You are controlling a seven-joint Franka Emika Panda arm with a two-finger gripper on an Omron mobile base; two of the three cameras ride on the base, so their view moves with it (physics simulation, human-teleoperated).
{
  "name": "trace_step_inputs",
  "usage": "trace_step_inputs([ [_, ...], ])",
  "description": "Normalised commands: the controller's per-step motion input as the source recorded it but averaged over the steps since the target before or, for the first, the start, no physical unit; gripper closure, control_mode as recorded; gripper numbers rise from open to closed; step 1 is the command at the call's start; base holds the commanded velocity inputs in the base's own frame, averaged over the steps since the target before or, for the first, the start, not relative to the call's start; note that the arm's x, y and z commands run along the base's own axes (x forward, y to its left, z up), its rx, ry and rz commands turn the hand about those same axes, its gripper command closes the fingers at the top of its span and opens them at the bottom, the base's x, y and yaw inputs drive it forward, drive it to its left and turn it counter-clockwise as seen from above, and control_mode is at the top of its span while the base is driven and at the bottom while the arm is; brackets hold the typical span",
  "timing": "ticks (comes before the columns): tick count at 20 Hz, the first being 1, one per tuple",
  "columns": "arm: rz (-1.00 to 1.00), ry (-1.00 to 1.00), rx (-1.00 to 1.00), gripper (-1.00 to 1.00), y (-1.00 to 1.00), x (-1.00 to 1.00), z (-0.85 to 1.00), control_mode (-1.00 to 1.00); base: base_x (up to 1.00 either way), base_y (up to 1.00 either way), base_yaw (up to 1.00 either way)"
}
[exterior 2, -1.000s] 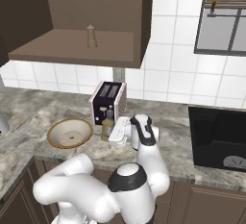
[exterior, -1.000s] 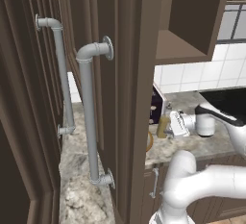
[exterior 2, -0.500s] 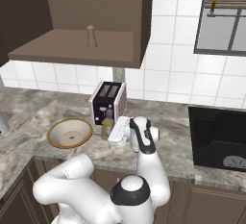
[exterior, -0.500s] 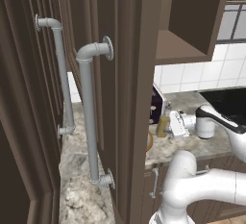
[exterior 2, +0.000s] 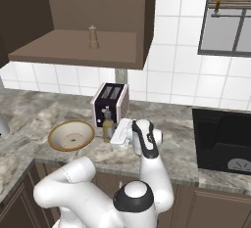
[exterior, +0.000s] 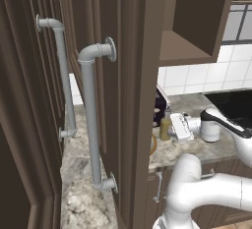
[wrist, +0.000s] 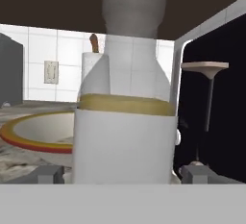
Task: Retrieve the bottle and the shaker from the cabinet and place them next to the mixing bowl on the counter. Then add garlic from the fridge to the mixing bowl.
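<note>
The slim olive-yellow bottle [exterior 2: 108, 126] stands upright on the grey-beige marbled counter [exterior 2: 181, 148], just right of the wide tan-rimmed mixing bowl [exterior 2: 71, 135]. The white gripper [wrist: 122, 174] brackets it, fingers spread apart. The small brown shaker [exterior 2: 92, 36] sits on the dark wooden cabinet shelf [exterior 2: 73, 51].

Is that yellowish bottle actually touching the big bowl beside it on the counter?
Apart. In the right base view, a strip of counter shows between the bottle and the mixing bowl.

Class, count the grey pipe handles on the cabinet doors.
2: the nearer pipe handle on the door edge, the farther pipe handle on the door behind it. More may be hidden.
</note>
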Motion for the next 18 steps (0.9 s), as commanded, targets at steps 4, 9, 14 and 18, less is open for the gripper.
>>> trace_step_inputs([
  [4,0.0,0.0,0.0,-1.0,0.0,-0.02,0.0,-1.0,0.0,0.0,0.0],
  [9,-0.06,0.0,-0.01,-1.0,-0.18,0.0,0.0,-1.0,0.0,0.0,0.0],
  [14,-0.1,0.0,-0.06,-1.0,-0.44,0.0,0.09,-1.0,0.0,0.0,0.0],
  [18,-0.13,0.0,-0.11,-1.0,-0.38,-0.12,0.23,-1.0,0.0,0.0,0.0],
])
